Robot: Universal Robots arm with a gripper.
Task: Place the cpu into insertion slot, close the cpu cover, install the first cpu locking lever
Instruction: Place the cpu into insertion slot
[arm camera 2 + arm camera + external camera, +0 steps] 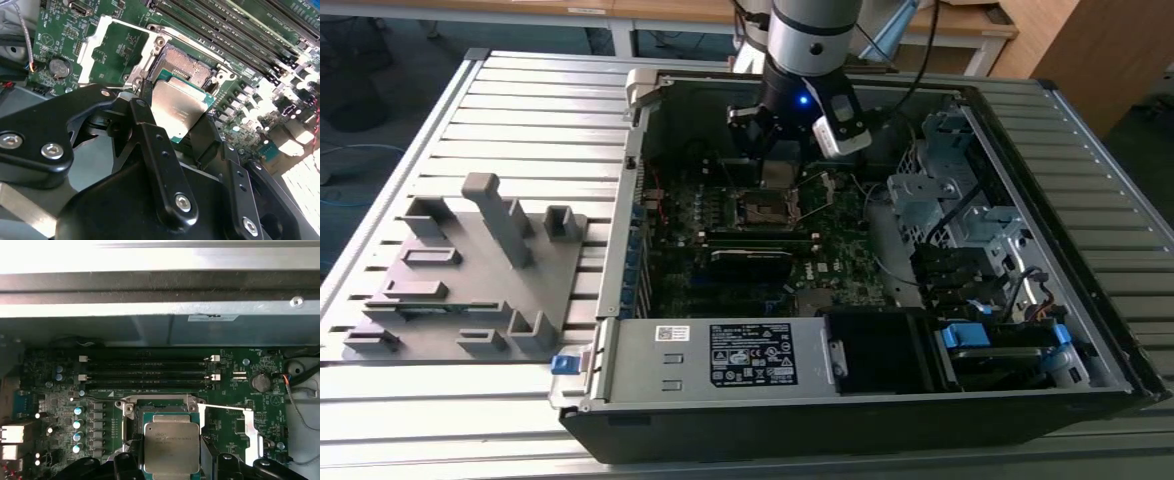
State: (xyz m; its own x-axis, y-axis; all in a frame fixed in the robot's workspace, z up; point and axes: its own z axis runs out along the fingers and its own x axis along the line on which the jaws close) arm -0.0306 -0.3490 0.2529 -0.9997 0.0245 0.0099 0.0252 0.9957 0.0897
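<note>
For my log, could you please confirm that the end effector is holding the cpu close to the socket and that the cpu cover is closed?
Not quite: the cpu cover is open, swung back off the socket so that the contact field lies bare, as the second wrist view shows. The rest stands: the end effector holds the cpu close to the socket.

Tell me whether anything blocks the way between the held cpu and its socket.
Nothing visible does. The flat silver-grey square cpu, gripped in the black pincer, hangs close to the bare square socket, and the thin silver metal cover frame lies swung open to one side, off the socket.
</note>
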